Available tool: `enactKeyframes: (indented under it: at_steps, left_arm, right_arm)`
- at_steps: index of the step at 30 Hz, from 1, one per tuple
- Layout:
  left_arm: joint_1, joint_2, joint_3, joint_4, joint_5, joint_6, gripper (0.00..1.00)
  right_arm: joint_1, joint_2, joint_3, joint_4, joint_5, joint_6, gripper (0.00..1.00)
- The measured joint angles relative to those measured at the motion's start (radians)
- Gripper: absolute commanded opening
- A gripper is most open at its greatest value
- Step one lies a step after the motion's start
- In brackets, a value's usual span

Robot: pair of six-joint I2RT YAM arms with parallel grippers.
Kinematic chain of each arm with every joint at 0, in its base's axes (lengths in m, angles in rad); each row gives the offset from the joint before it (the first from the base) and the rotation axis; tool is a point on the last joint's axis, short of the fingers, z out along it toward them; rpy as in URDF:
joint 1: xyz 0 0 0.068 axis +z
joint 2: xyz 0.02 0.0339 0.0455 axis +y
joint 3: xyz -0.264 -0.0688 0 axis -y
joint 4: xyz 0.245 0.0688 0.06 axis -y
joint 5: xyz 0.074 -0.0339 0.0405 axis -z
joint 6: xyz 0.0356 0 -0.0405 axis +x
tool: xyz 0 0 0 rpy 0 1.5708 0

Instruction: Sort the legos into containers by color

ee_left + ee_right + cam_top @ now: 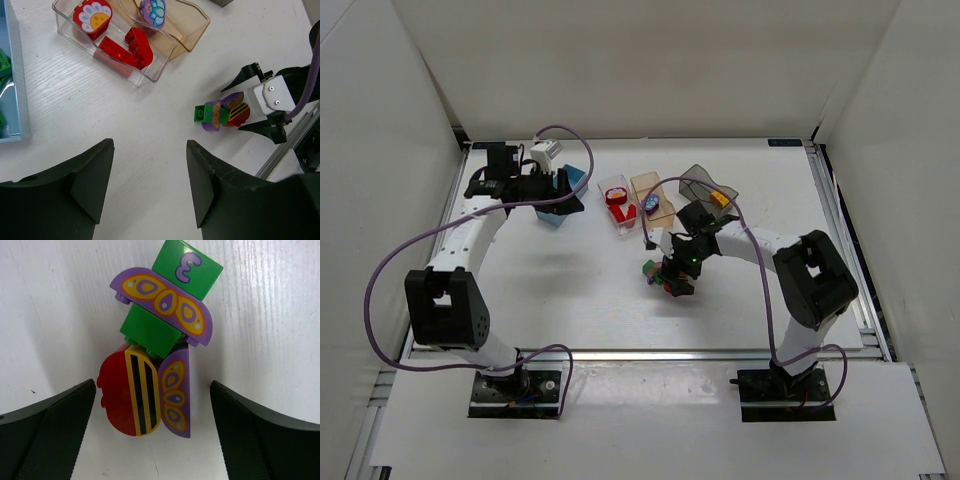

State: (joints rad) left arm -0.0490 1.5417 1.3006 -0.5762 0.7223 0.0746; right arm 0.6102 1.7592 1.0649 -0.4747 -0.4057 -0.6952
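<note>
Sitting btw spread R fingers [45, 435], untouched: red/purple/green legos [152, 332]

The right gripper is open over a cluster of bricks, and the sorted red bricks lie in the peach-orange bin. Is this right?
Not the bin: the left wrist view shows the red bricks in the clear bin, beside the peach-orange bin. The right gripper is indeed open over the cluster.
</note>
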Motion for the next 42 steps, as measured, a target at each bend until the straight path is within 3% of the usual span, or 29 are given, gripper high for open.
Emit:
enactKeyframes:
  at_steps: [2, 5, 6, 8, 9, 11, 16, 21, 24, 26, 34, 42]
  left_arm:
    - [0.0, 0.008, 0.0, 0.001, 0.0, 0.0, 0.7]
    - [0.0, 0.021, 0.0, 0.001, 0.0, 0.0, 0.7]
    - [0.0, 0.025, 0.0, 0.001, 0.0, 0.0, 0.7]
    - [0.0, 0.034, 0.0, 0.001, 0.0, -0.001, 0.69]
    - [0.0, 0.039, 0.001, 0.001, 0.0, -0.001, 0.69]
    - [0.0, 0.045, 0.002, 0.001, 0.0, -0.004, 0.69]
    - [0.0, 0.053, 0.012, 0.001, 0.044, -0.025, 0.67]
    - [0.0, 0.064, 0.055, 0.013, 0.166, -0.147, 0.63]
    - [-0.001, 0.069, 0.058, 0.029, 0.237, -0.216, 0.66]
    - [-0.002, 0.074, 0.058, 0.031, 0.282, -0.255, 0.73]
    - [-0.017, 0.1, 0.06, 0.037, 0.422, -0.339, 0.73]
    - [-0.07, 0.13, 0.081, 0.031, 0.393, -0.336, 0.67]
  right_arm:
    - [0.001, 0.003, 0.005, 0.0, 0.006, -0.004, 0.9]
    - [0.002, 0.009, 0.006, 0.001, 0.016, -0.014, 0.67]
    - [0.002, 0.009, 0.006, 0.002, 0.019, -0.015, 0.51]
    - [0.002, 0.009, 0.009, 0.008, 0.019, -0.019, 0.33]
    - [0.002, 0.01, 0.009, 0.005, 0.015, -0.01, 0.17]
    - [0.001, 0.01, 0.011, 0.002, 0.014, -0.016, 0.06]
    - [-0.014, 0.003, 0.017, -0.034, -0.009, -0.007, 0.04]
    - [-0.091, -0.087, 0.055, -0.085, -0.081, 0.036, 0.02]
    - [-0.131, -0.154, 0.124, -0.066, -0.135, 0.075, 0.02]
    - [-0.137, -0.184, 0.173, -0.032, -0.182, 0.099, 0.02]
    - [-0.108, -0.134, 0.357, 0.034, -0.345, 0.086, 0.02]
    - [-0.001, 0.03, 0.554, 0.006, -0.189, 0.115, 0.0]
